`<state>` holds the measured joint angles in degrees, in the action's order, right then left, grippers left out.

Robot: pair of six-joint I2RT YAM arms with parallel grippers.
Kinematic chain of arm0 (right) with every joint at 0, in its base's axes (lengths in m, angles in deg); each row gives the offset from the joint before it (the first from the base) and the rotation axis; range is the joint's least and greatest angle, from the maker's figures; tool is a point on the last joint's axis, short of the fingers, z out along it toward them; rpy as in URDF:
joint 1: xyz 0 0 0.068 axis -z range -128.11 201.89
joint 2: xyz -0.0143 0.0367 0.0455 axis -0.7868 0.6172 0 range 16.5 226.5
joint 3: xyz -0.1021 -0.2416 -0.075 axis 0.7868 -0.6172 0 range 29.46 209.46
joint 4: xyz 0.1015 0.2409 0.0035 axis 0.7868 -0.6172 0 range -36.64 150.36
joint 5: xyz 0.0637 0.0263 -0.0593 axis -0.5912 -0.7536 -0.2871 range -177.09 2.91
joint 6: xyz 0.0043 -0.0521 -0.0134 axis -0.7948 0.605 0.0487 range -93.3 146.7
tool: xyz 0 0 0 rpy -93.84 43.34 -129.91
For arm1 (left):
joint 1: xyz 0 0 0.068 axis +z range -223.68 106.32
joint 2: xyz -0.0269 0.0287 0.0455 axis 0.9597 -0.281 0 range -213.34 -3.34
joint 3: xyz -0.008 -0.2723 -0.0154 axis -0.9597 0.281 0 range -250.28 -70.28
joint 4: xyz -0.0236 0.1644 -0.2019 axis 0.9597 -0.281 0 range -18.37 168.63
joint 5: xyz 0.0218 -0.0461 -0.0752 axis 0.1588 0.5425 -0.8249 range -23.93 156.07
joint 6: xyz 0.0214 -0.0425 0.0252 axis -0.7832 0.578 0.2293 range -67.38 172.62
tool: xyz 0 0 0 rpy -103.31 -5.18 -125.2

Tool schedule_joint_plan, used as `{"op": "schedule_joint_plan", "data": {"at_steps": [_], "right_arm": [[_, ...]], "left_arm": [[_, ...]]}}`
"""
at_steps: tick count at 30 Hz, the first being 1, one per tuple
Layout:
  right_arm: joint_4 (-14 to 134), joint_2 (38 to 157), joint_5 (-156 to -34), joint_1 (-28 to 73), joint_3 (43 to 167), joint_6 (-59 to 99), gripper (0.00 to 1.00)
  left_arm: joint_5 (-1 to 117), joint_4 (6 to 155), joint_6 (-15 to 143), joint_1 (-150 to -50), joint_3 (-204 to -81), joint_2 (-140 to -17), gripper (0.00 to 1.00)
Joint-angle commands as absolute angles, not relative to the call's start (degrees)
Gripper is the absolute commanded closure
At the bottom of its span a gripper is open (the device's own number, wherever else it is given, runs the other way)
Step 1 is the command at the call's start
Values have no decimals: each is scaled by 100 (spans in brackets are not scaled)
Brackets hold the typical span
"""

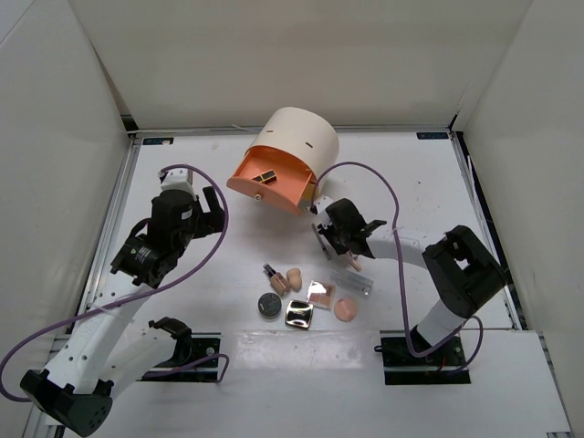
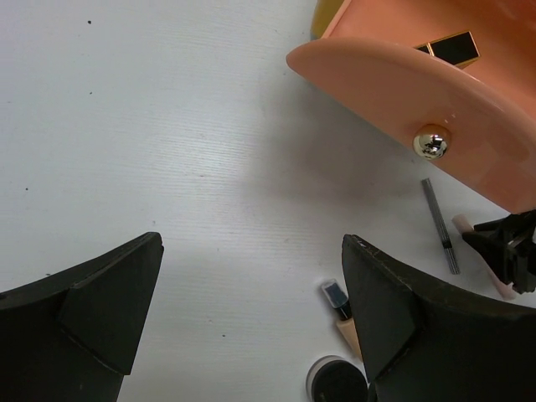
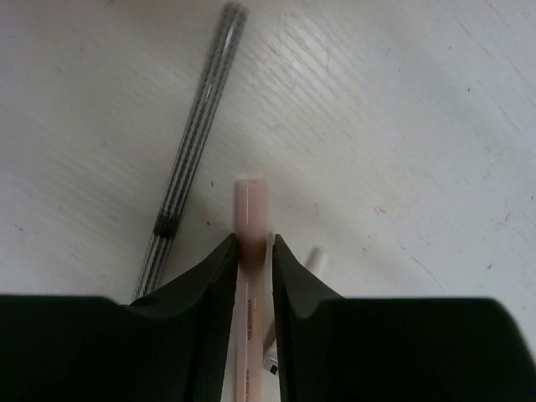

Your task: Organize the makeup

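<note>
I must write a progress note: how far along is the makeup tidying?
Done: one black-and-gold tube lies in the open drawer. In hand: the right gripper is shut on the pink pencil, beside the grey pencil. Left: the black compact, puff, sponges and clear case lie on the table; the left gripper is open and holds nothing.
</note>
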<state>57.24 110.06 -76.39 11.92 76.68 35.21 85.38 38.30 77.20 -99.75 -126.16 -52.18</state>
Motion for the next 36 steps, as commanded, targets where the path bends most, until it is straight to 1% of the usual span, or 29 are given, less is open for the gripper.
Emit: {"op": "schedule_joint_plan", "data": {"at_steps": [1,2,3,5,6,10,18,22,28,29,31,34,35,36], "right_arm": [[5420,10809,-7970,1304,7473,3408,73],[5438,10704,-7970,1356,7429,3408,78],[5438,10650,-8075,1409,7359,3408,89],[5543,10475,-8146,1514,7297,3347,98],[5630,10405,-8251,1532,7253,3355,100],[5930,9877,-8392,1620,7384,3268,100],[5614,8929,-8234,1620,8499,3144,100],[5754,8804,-8496,1603,9157,3223,100],[6000,9524,-9542,1322,10361,3461,100],[6192,9838,-9831,1321,10503,3435,100],[6185,10165,-10044,1286,10976,3408,100],[6246,10736,-10106,1059,11356,3434,100],[6273,10842,-10124,1040,11418,3417,99],[6195,11035,-10141,1005,11575,3417,95]], "left_arm": [[8725,3733,7600,-9996,-12803,-5115,2],[8742,3750,7591,-10005,-12829,-5115,2],[8751,3750,7565,-9987,-12846,-5115,2],[8743,3750,7538,-9987,-12847,-5115,2],[8743,3785,7529,-9987,-12829,-5132,2],[8629,3855,7468,-9987,-12803,-5132,2],[8532,3855,7442,-9996,-12794,-5150,2],[8488,3926,7424,-10005,-12733,-5106,2],[8277,3979,7371,-9987,-12583,-5150,2],[8207,3996,7397,-9996,-12548,-5202,2],[8102,3996,7415,-9987,-12513,-5212,2],[7934,4066,7494,-9987,-12381,-5220,2],[7873,4101,7486,-9996,-12363,-5220,2],[7768,4136,7512,-9996,-12302,-5220,2]]}}
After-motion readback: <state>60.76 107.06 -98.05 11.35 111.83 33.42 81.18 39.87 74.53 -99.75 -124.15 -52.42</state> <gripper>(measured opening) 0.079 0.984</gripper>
